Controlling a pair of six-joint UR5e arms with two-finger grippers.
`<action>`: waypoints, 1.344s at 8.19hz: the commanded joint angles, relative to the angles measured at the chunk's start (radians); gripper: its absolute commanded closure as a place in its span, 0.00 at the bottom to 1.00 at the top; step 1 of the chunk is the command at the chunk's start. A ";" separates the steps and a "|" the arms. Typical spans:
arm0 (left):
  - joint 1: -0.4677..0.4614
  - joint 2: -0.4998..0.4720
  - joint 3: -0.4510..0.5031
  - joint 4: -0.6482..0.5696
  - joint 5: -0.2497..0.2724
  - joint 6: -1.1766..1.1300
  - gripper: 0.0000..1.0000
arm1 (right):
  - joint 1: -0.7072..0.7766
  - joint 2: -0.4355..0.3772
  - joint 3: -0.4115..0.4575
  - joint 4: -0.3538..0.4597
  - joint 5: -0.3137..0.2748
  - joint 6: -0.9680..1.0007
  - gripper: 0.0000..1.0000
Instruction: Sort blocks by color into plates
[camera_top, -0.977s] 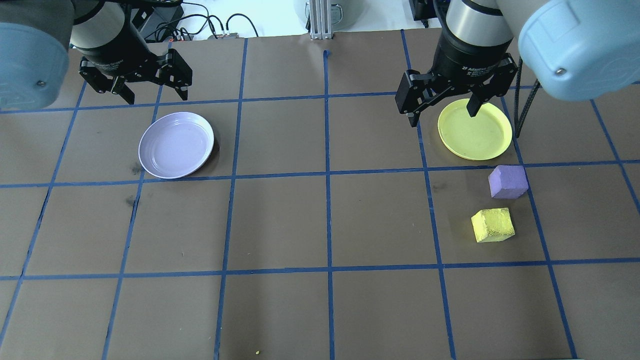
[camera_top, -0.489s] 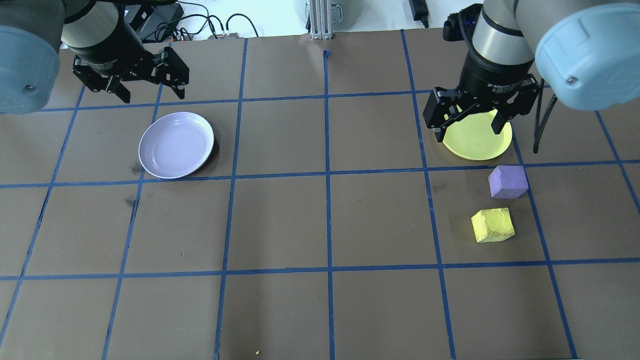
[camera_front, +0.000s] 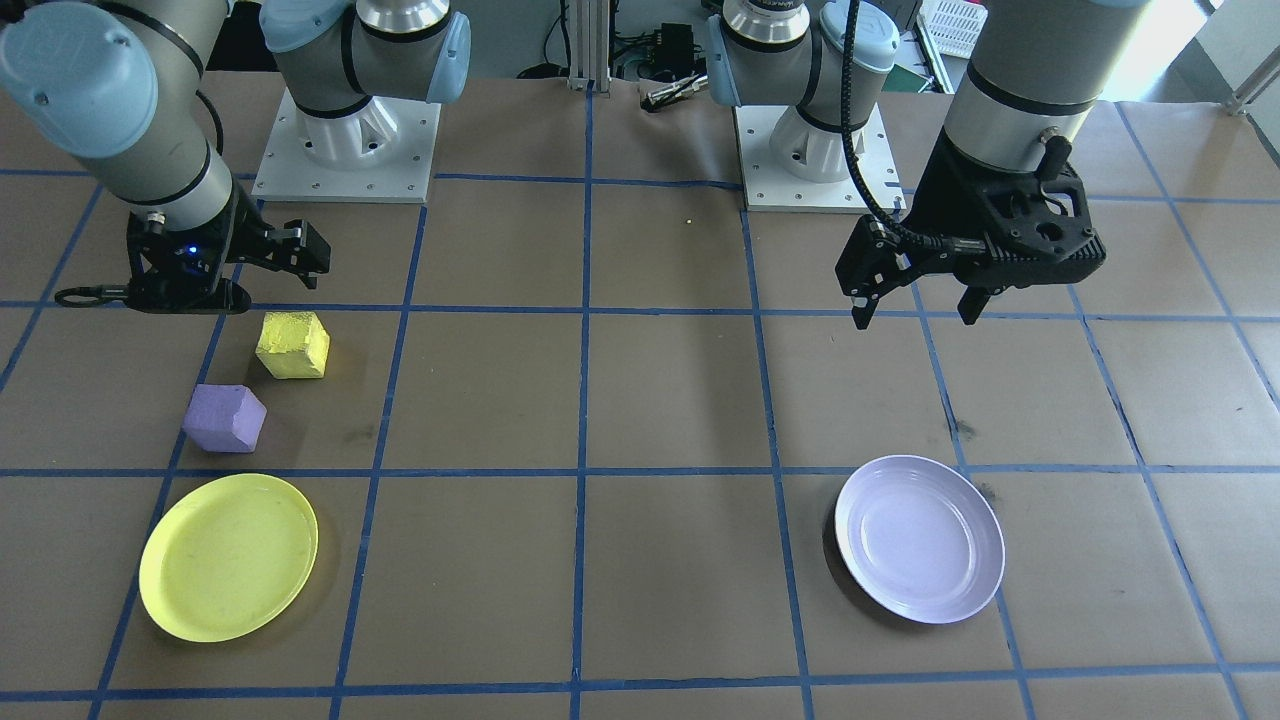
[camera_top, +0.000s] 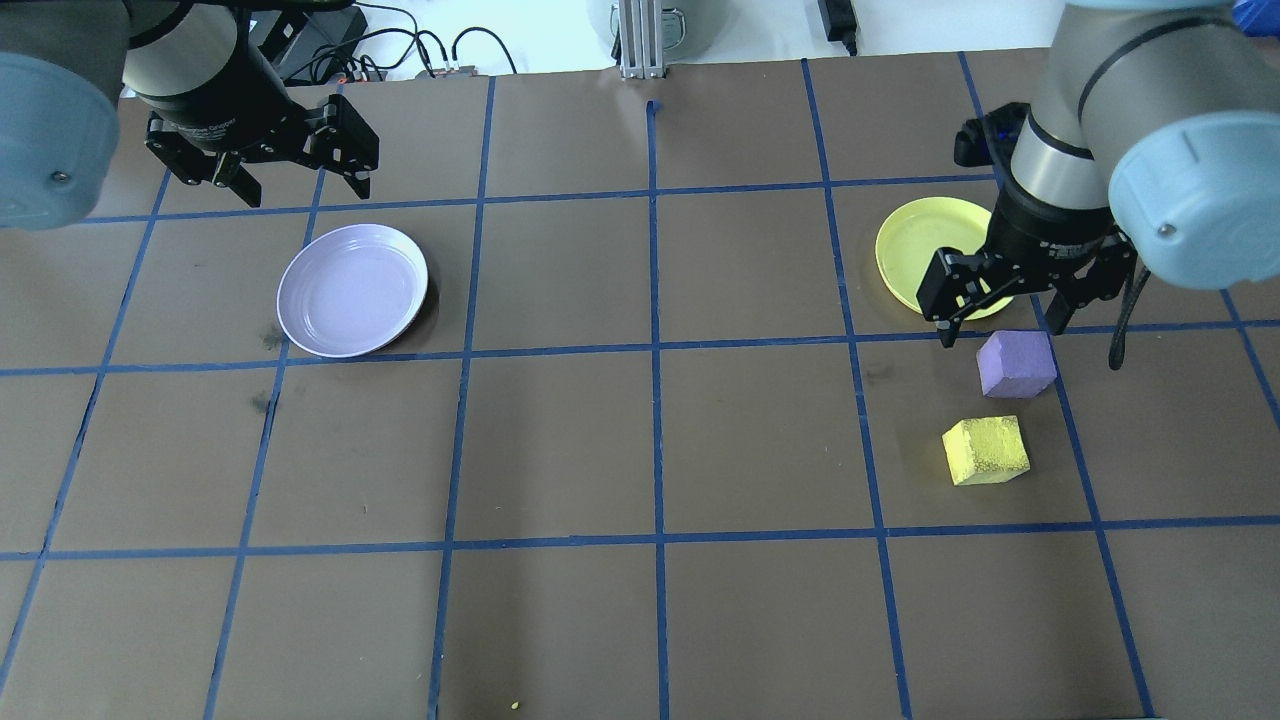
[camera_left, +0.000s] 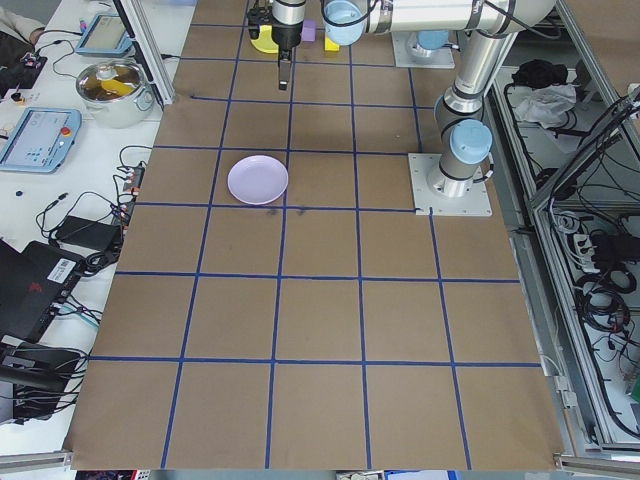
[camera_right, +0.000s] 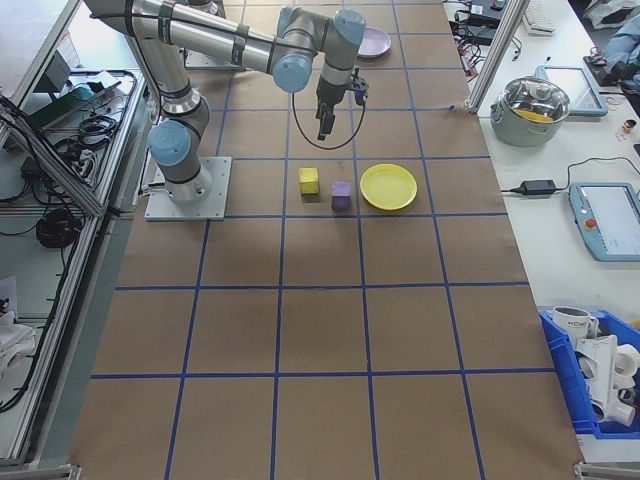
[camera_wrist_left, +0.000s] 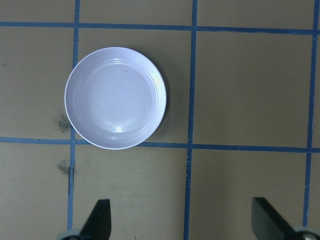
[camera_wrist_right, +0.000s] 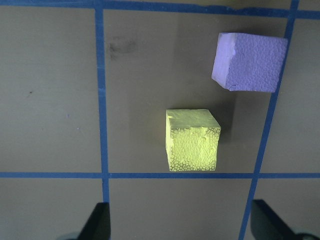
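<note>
Purple block (camera_top: 1016, 363) lies just beside yellow plate (camera_top: 915, 250) rim, apart.

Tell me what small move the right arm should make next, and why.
Probably ease the open right gripper a little further along the table until it is centred over the yellow block, then lower. In the wrist view that block sits ahead of the fingertips, not between them. Both blocks lie on the table and the yellow plate is empty.

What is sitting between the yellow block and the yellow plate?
The light purple foam cube lies between the bright yellow foam cube and the round yellow plastic plate, touching neither. The overhead view shows it plainly.
</note>
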 joint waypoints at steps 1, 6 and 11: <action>0.000 -0.002 -0.002 0.000 0.000 0.000 0.00 | -0.107 0.012 0.183 -0.128 0.019 -0.088 0.00; 0.000 0.000 -0.002 0.000 0.000 0.000 0.00 | -0.107 0.185 0.225 -0.270 -0.010 -0.085 0.09; 0.000 0.000 -0.002 0.000 0.001 -0.002 0.00 | -0.107 0.248 0.217 -0.248 -0.011 -0.042 0.58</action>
